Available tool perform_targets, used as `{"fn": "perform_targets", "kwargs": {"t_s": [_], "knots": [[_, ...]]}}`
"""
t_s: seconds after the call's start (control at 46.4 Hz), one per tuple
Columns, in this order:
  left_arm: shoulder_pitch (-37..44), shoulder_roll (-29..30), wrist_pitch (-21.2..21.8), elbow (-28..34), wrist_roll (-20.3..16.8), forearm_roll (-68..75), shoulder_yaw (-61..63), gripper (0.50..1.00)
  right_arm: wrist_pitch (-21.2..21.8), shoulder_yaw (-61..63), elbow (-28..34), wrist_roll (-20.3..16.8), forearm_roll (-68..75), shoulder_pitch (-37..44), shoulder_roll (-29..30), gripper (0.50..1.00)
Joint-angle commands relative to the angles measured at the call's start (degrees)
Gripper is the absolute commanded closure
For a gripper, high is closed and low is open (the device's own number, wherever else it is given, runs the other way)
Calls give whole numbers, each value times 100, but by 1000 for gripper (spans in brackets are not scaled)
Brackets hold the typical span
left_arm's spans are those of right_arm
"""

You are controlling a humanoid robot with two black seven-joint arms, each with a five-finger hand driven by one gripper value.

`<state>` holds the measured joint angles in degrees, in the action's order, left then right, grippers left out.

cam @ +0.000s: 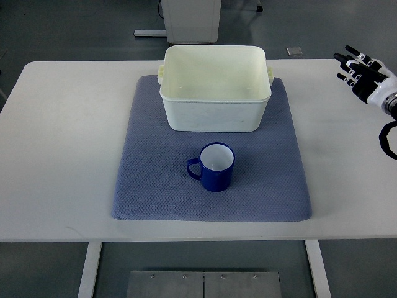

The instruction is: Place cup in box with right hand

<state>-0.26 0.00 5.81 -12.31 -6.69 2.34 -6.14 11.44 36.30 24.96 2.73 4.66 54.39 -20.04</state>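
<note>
Right now we see our right robot hand (358, 69) up at the far right edge of the white tabletop (62, 155), its fingers spread and holding nothing. The small blue cup with a white inside (214, 166) stands upright on the blue-grey cloth mat (149, 186), near the front of the big cream plastic box (214, 90), its handle pointing to the left. We think a reach could go wrong here: the handle is on the side away from our hand, so we might bump the cup and tip it over. The box looks empty. The cup looks empty too.
</note>
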Motion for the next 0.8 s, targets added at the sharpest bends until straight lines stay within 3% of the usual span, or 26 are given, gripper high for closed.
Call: {"fn": "perform_targets", "kwargs": {"t_s": [0.0, 0.776], "knots": [[0, 0, -1, 0, 1, 3, 8, 500, -1, 0, 0, 0, 0, -8, 0, 500], [-9, 0, 8, 0, 10, 12, 17, 500, 7, 0, 0, 0, 0, -16, -9, 500]]}}
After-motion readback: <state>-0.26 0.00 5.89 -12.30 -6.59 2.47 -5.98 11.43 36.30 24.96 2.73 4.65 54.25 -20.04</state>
